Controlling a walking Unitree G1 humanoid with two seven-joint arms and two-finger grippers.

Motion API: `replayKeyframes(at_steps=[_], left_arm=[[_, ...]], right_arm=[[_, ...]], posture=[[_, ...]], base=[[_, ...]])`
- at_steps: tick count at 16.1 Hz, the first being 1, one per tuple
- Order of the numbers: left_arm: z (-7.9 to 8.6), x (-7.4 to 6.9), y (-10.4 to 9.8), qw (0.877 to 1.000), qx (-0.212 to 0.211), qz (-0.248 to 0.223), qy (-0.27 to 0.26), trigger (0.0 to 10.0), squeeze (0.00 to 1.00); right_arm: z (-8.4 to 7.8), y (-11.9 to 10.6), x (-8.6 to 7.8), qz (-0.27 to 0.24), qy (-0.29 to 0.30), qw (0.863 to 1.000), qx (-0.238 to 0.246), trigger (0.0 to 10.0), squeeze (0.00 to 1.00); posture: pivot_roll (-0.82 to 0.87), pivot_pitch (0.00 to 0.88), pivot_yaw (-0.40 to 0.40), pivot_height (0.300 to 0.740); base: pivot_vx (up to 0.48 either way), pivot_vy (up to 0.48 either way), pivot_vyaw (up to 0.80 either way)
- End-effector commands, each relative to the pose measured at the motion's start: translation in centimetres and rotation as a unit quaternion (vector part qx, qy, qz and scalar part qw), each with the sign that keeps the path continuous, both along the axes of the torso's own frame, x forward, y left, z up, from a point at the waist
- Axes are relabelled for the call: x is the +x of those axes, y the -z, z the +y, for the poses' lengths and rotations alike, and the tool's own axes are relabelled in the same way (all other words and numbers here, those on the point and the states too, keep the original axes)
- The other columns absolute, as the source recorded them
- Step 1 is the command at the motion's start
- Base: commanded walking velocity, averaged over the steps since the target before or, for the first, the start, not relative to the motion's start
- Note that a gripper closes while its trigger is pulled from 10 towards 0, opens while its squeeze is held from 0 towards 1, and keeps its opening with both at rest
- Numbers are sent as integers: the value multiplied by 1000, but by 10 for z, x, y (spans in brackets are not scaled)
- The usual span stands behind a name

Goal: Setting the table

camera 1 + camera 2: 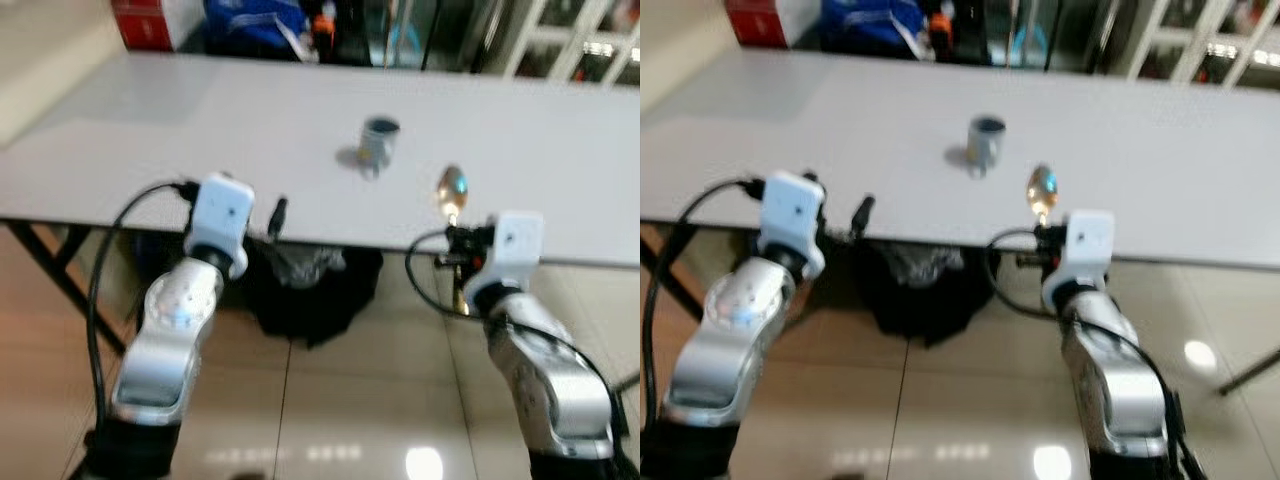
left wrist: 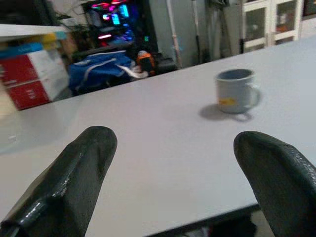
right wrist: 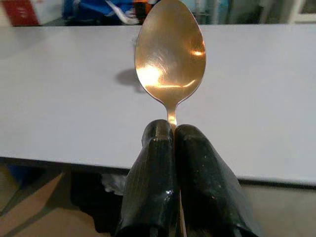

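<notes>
A grey mug point(image 1: 379, 141) with a handle stands near the middle of the long white table point(image 1: 200, 140). My right gripper point(image 3: 174, 129) is shut on the neck of a gold spoon point(image 3: 170, 54), its bowl pointing up over the table's near edge point(image 1: 451, 188), to the right of the mug. My left gripper point(image 2: 173, 163) is open and holds nothing; it hovers at the near edge, left of the mug point(image 2: 235, 90), with one black fingertip point(image 1: 277, 214) over the table's rim.
A black bag point(image 1: 305, 290) sits on the tiled floor under the table. Behind the far edge are a red box point(image 1: 145, 22), a blue bag point(image 1: 255, 22) and white cabinets point(image 1: 580, 40). Black table legs point(image 1: 45, 270) stand at the left.
</notes>
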State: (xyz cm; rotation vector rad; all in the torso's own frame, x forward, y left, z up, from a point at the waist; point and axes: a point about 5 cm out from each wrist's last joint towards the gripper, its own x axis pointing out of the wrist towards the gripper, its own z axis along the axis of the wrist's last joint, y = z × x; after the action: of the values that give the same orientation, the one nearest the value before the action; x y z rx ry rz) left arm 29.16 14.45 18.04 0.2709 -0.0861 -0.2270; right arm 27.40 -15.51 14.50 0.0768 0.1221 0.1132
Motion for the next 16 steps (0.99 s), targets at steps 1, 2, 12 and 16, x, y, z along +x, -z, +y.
replayKeyframes(at_steps=[1, 2, 12, 16], left_arm=[[5, 0, -1, 1000, 2, -1, -6, 10000, 0], [4, 0, -1, 1000, 2, 0, -6, 10000, 0], [5, 0, -2, 1000, 1, 1, -3, 10000, 0], [6, -1, -3, 1000, 0, 0, -2, 10000, 0]], right_arm=[[8, -5, 0, -8, -20, 1000, -3, 10000, 0], [8, -5, 0, -9, -22, 1000, -5, 10000, 0], [7, -3, 1, -2, -12, 1000, 20, 10000, 0], [7, -1, 1, 0, -13, 1000, 21, 10000, 0]], posture=[[45, 30, -30, 740], [45, 30, -30, 740], [48, 22, -30, 740], [51, 10, -34, 740]], base=[[341, 0, 0], [337, 0, 0], [341, 0, 0], [358, 0, 0]])
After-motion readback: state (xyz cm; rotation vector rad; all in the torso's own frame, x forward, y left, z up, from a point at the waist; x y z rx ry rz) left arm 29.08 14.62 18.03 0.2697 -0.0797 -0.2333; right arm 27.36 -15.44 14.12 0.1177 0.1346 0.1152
